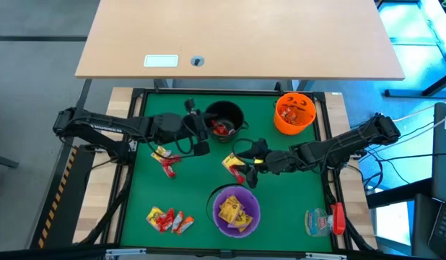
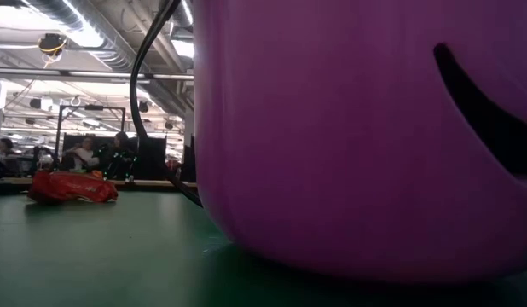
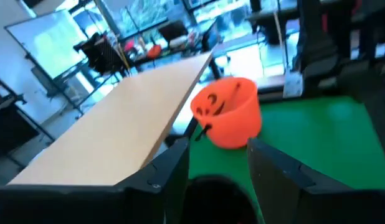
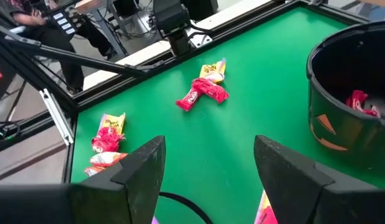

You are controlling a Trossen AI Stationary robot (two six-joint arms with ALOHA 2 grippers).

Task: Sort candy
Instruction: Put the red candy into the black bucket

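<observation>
On the green mat (image 1: 281,202) the candy lies in small groups: red and yellow pieces (image 1: 165,160) at the left, more (image 1: 167,219) at the near left, and a yellow piece (image 1: 232,163) in the middle. My left gripper (image 1: 203,133) hovers open and empty beside the black bowl (image 1: 224,119), which holds red candy (image 4: 361,102). In the left wrist view nothing lies between the fingers (image 3: 217,149). My right gripper (image 1: 246,172) stands open over the middle yellow piece; mat, the purple bowl's black handle and the edge of a candy show in its gap (image 4: 208,149).
An orange bowl (image 1: 294,113) with candy stands at the far right, and a purple bowl (image 1: 236,209) with yellow candy at the near middle. A clear plastic item with a red part (image 1: 324,220) lies at the near right. A wooden table (image 1: 237,36) stands beyond the mat.
</observation>
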